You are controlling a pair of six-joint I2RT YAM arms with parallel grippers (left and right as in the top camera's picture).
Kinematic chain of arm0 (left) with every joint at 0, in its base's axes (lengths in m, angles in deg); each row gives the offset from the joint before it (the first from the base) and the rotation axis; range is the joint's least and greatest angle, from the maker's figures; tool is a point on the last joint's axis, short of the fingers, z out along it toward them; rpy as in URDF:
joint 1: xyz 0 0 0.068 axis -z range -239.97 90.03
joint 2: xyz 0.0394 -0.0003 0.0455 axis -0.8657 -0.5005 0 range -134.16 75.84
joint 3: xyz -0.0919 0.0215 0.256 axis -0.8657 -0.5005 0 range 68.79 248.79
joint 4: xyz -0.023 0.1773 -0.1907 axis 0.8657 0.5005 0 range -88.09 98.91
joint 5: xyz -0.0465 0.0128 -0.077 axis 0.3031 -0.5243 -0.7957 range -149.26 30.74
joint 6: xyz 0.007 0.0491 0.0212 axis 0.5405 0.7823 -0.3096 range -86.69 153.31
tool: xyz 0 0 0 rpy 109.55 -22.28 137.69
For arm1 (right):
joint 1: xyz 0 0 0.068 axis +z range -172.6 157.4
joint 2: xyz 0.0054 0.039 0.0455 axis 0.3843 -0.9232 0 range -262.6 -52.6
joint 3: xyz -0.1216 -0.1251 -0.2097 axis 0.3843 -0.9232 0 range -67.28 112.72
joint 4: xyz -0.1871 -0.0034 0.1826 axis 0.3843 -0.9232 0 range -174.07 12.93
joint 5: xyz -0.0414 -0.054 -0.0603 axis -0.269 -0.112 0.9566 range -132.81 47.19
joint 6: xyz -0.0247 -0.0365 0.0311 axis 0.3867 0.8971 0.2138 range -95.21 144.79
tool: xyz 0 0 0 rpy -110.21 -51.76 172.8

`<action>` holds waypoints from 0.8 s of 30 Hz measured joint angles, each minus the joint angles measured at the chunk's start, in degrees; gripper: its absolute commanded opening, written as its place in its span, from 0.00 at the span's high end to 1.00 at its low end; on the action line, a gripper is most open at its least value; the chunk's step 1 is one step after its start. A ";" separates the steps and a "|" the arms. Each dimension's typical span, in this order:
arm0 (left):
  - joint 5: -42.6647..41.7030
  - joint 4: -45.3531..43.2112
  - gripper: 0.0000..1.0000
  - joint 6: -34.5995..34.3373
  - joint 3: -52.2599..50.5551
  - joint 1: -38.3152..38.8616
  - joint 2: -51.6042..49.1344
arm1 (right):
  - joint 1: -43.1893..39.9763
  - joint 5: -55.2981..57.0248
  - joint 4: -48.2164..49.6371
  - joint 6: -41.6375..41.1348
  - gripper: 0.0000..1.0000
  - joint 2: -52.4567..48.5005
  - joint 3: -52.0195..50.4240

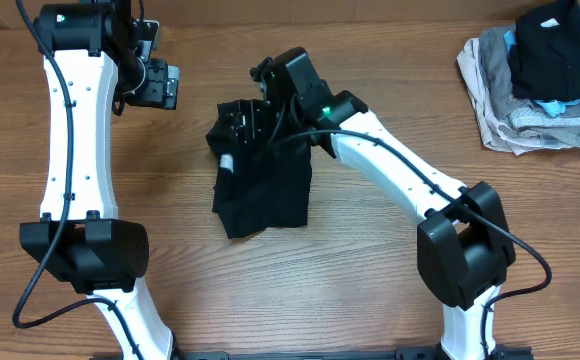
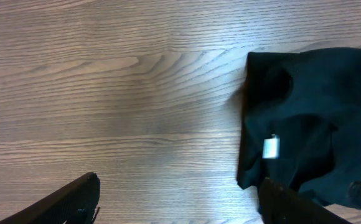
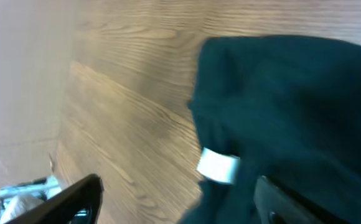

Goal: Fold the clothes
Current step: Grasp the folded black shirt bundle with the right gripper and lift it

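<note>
Wooden table [image 1: 370, 60] with a half-folded black T-shirt [image 1: 265, 190]. Right gripper [image 3: 177, 202] hangs over its top edge, jaws apart, likely to regrip; left gripper [image 2: 180, 202], also spread, waits aside.

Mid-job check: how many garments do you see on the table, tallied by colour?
Black: 2, the black soft-fabric T-shirt in the middle and a black garment far right
Light-blue: 1, a light-blue garment
Grey: 1, a grey garment
Beige: 1, a beige garment
Total: 5

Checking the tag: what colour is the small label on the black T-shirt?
White. The label on the black T-shirt shows best in the left wrist view.
</note>
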 measured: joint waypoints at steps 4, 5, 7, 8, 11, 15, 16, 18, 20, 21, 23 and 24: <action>-0.55 -0.02 0.16 0.00 0.00 0.00 0.00 | -2.95 0.39 -7.78 2.14 0.12 0.00 0.55; -0.63 -0.02 0.16 0.00 0.00 0.00 0.00 | -3.63 0.79 -10.01 2.75 0.12 0.00 0.57; -0.83 -0.07 0.16 0.00 0.00 0.00 0.00 | -4.44 2.27 -13.53 3.93 0.15 0.00 0.57; -0.87 -0.11 0.16 0.00 0.00 0.00 0.00 | -4.50 3.10 -14.56 4.26 0.16 0.00 0.57; -1.03 -0.39 0.16 0.00 0.00 0.00 0.00 | -3.61 6.29 -15.54 5.70 0.20 0.00 0.57; -1.03 -1.33 0.16 0.00 0.00 0.00 0.00 | -0.63 10.64 -11.67 6.95 0.26 -0.15 0.63; -1.05 -1.55 0.16 0.00 0.00 0.00 0.00 | 0.20 11.50 -10.19 7.21 0.26 -0.44 0.72; -1.03 -1.66 0.16 0.00 0.00 -0.17 0.00 | 1.51 12.94 -6.67 7.56 0.25 -1.53 0.90; -1.05 -1.70 0.16 0.00 0.00 -0.33 0.00 | 2.47 14.08 -2.03 8.50 0.25 -3.54 1.11; -1.05 -1.68 0.16 0.00 0.00 -0.50 0.00 | 2.71 14.40 -0.24 8.90 0.24 -4.57 1.16; -1.05 -1.70 0.16 0.00 0.00 -0.74 0.00 | 2.93 15.06 3.26 9.79 0.20 -6.80 1.16; -1.07 -1.68 0.16 0.00 0.00 -0.90 0.00 | 2.95 15.23 4.96 9.99 0.19 -8.00 1.16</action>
